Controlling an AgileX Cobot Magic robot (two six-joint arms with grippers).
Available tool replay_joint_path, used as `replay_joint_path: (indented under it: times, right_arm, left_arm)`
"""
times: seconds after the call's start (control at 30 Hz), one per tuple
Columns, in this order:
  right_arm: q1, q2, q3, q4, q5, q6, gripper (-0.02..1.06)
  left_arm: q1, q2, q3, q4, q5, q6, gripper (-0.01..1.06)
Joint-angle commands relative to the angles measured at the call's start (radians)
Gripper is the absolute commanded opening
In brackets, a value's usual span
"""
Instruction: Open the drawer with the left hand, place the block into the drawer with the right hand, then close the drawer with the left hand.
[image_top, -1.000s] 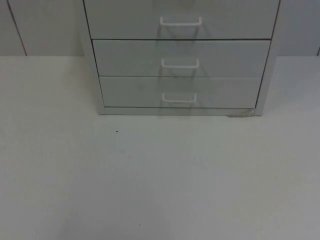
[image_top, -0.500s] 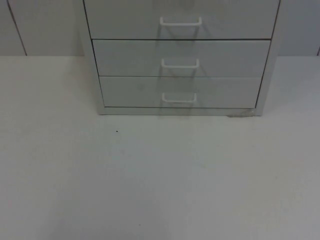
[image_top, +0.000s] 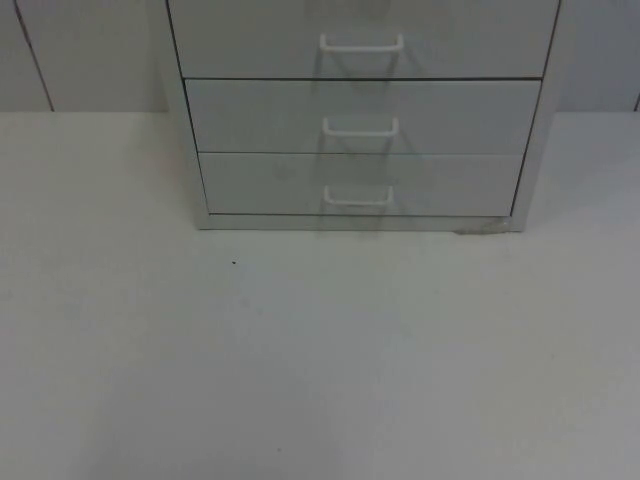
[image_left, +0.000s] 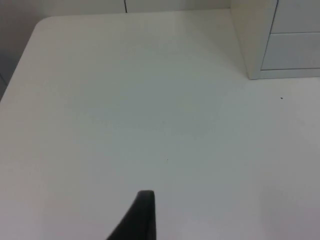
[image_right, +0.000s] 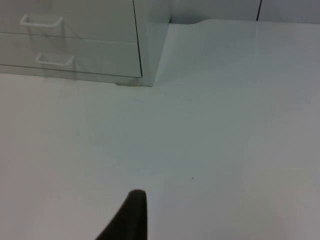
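A white drawer cabinet (image_top: 360, 110) stands at the back of the table, and its three visible drawers are all shut. Each front carries a white bar handle: upper (image_top: 361, 43), middle (image_top: 360, 126), lowest (image_top: 357, 196). My left gripper (image_left: 142, 215) hangs over bare table to the left of the cabinet, whose left front corner (image_left: 250, 40) lies ahead of it. My right gripper (image_right: 131, 215) hangs over bare table off the cabinet's right front corner, with two drawer handles (image_right: 42, 21) (image_right: 54, 60) ahead of it. Both arms wait.
The white table (image_top: 320, 350) spreads out in front of the cabinet, with a tiny dark speck (image_top: 234, 263) on it. A grey partition wall (image_top: 80, 50) closes the back. The table's rounded far left corner (image_left: 37, 30) lies well away from the left arm.
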Motion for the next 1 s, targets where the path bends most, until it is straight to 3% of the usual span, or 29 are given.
replay_joint_path:
  times: [0.0,0.97]
  right_arm:
    - [0.0,-0.003,0.009,-0.003,0.002,0.0,1.05]
    - [-0.031,-0.003,0.009,-0.005,0.0,0.0,1.05]
  left_arm:
    - [-0.003,-0.004,0.004,0.002,-0.007,-0.006,1.05]
    - [-0.003,-0.004,0.004,0.004,-0.007,-0.006,1.05]
